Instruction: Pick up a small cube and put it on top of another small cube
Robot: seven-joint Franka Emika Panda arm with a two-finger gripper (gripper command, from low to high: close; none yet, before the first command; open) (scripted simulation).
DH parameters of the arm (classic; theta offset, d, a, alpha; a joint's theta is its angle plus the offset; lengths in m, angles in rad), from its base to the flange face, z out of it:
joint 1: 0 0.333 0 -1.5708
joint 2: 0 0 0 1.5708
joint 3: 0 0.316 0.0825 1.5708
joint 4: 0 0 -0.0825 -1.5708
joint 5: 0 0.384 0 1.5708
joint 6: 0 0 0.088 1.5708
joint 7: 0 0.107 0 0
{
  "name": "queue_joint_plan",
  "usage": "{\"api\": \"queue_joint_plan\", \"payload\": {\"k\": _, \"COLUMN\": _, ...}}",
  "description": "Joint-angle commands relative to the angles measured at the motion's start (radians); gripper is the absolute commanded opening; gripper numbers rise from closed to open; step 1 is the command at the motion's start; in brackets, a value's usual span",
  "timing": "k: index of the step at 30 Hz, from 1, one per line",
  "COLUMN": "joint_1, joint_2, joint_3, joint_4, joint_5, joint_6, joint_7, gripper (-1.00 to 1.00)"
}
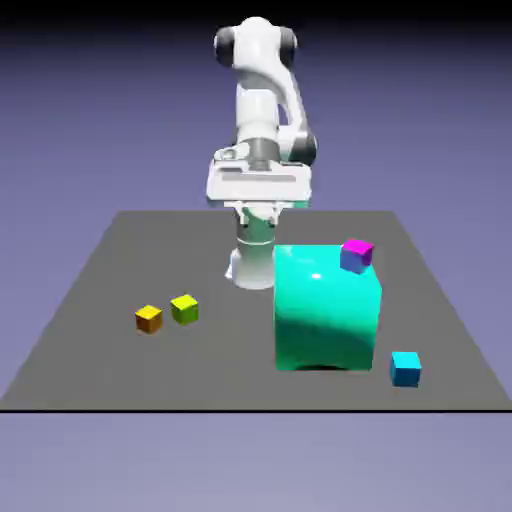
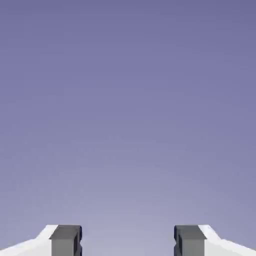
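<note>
On the dark tabletop, the lime cube sits near the orange cube.
Above and behind it, toward the exterior view's right, the two-finger gripper hangs wide open, holding nothing; the magenta-topped cube appears at the big teal block.

Lime cube just beside orange cube on dark table

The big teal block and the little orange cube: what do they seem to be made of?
The big teal block looks like glossy plastic, perhaps painted metal: a small bright highlight sits on its smooth, curved-looking surface. The small orange cube could be plastic or painted wood; it shows plain color and crisp edges, too small to tell its finish.
</note>
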Motion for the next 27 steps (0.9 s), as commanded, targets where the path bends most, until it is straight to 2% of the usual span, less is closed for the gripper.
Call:
{"api": "queue_joint_plan", "payload": {"k": 1, "joint_1": -0.005, "joint_2": 0.031, "joint_3": -0.02, "joint_4": -0.002, "joint_5": -0.044, "joint_6": -0.036, "joint_7": -0.019, "gripper": 0.0}}
{"api": "queue_joint_plan", "payload": {"k": 17, "joint_1": -0.077, "joint_2": 0.528, "joint_3": -0.347, "joint_4": -0.03, "joint_5": -0.739, "joint_6": -0.604, "joint_7": -0.325, "gripper": 0.0}}
{"api": "queue_joint_plan", "payload": {"k": 19, "joint_1": -0.077, "joint_2": 0.532, "joint_3": -0.35, "joint_4": -0.031, "joint_5": -0.745, "joint_6": -0.609, "joint_7": -0.328, "gripper": 0.0}}
{"api": "queue_joint_plan", "payload": {"k": 27, "joint_1": -0.111, "joint_2": 0.794, "joint_3": -0.415, "joint_4": 0.003, "joint_5": -0.918, "joint_6": -0.379, "joint_7": -0.19, "gripper": 0.0}}
